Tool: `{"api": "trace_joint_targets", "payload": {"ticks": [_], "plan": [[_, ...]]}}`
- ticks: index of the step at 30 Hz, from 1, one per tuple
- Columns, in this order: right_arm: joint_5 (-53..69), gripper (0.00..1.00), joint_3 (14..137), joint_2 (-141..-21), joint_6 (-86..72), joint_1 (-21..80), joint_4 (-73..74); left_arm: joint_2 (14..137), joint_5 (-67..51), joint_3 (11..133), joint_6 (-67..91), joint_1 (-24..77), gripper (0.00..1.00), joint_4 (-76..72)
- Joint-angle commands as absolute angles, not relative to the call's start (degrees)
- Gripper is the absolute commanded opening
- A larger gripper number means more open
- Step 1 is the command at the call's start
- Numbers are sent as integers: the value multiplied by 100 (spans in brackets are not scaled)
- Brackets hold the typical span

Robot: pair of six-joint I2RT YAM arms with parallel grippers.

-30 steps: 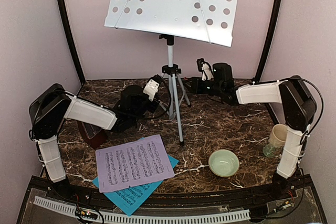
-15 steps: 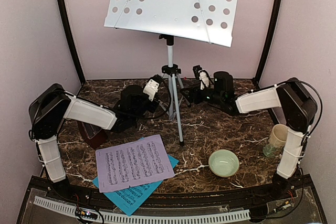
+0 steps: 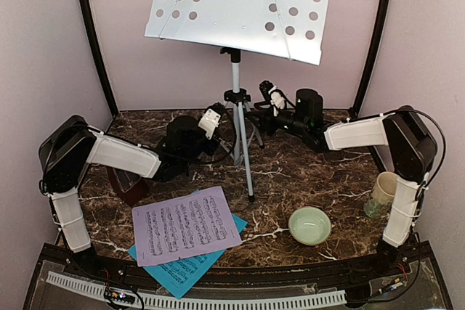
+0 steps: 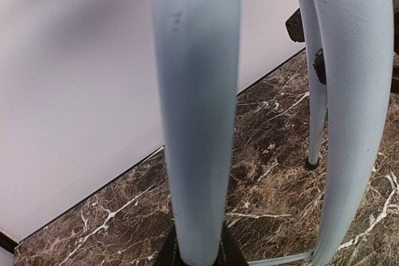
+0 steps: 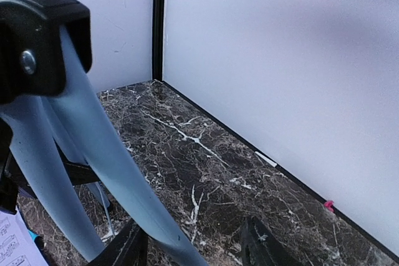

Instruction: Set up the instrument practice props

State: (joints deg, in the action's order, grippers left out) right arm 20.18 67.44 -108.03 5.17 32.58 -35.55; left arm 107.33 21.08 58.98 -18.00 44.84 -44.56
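Note:
The silver tripod music stand (image 3: 235, 78) stands at the back middle, its white perforated desk (image 3: 240, 5) high above. My left gripper (image 3: 224, 127) is shut on one tripod leg (image 4: 196, 123), which fills the gap between its jaws (image 4: 198, 255). From the right, my right gripper (image 3: 259, 116) reaches the tripod. It stands open (image 5: 193, 250), and another leg (image 5: 118, 166) runs down close to its left finger (image 5: 124, 247). A lavender sheet-music page (image 3: 185, 224) lies on a cyan one (image 3: 178, 270) at the front left. The dark reddish-brown metronome (image 3: 129, 183) shows partly under my left arm.
A pale green bowl (image 3: 309, 224) sits at the front right, a cream mug (image 3: 385, 188) by the right arm's base. Pale walls (image 5: 280, 60) close the marble table (image 3: 305, 172) at the back and sides. The tripod's front leg (image 3: 248, 172) ends mid-table.
My right gripper has moved up a little beside the tripod's legs. The left gripper and the stand have stayed put.

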Motion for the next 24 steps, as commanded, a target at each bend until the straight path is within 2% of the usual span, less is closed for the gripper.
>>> {"api": "trace_joint_targets", "payload": {"ticks": [1, 12, 16, 24], "plan": [[2168, 50, 6972, -10931, 1165, 3268, -3727, 10671, 1620, 5997, -1853, 4509, 0, -3774], [2104, 15, 7279, -11105, 1764, 3194, -3551, 10624, 1620, 5915, -1893, 4509, 0, -3731], [2091, 0, 7269, -11072, 1963, 3117, -3584, 10538, 1725, 5809, -1994, 4500, 0, -3747], [2045, 0, 7400, -10961, 2424, 2929, -3223, 10421, 1880, 5710, -2245, 4386, 0, -3733]]}}
